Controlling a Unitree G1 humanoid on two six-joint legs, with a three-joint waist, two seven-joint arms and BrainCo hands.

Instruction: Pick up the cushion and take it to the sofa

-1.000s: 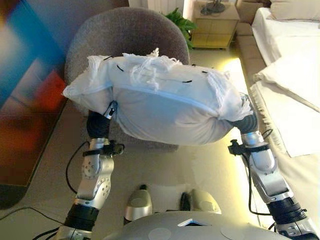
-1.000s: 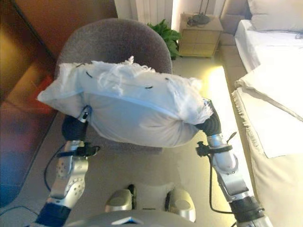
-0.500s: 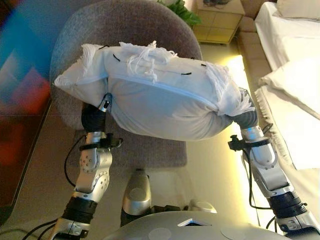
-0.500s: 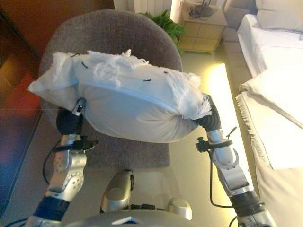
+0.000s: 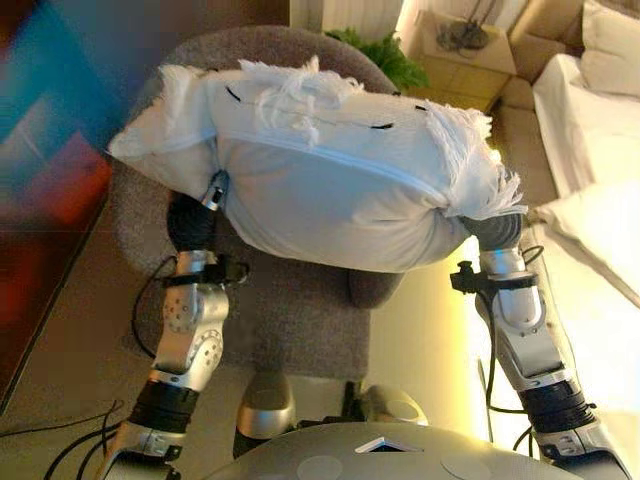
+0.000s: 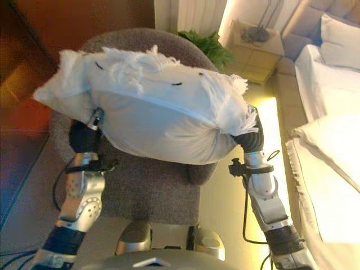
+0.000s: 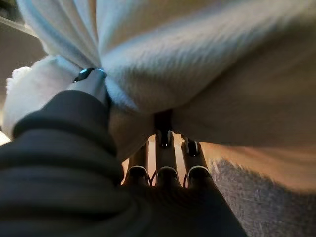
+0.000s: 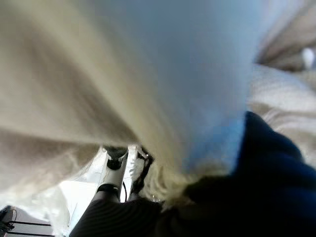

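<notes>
The white cushion (image 5: 330,190), with frayed tufts on top, is held up in the air between both hands, over a grey round chair (image 5: 290,320). My left hand (image 5: 195,218) is under its left end. In the left wrist view its fingers (image 7: 167,160) dig into the cushion's underside (image 7: 207,64) and its thumb (image 7: 91,79) pinches a fold of the cloth. My right hand (image 5: 495,232) is pressed against the cushion's right end; in the right wrist view the cushion (image 8: 123,64) hides its fingers. The bed with white covers (image 5: 600,230) is at the right.
The grey chair stands right in front of me, under the cushion. A light wooden nightstand (image 5: 465,65) and a green plant (image 5: 385,60) stand behind it. A dark reddish wall panel (image 5: 50,180) runs along the left. A strip of floor (image 5: 430,330) lies between chair and bed.
The whole view has shifted, so the camera moved. The chair now lies lower in view, under the cushion. Both hands keep the cushion held up as before.
</notes>
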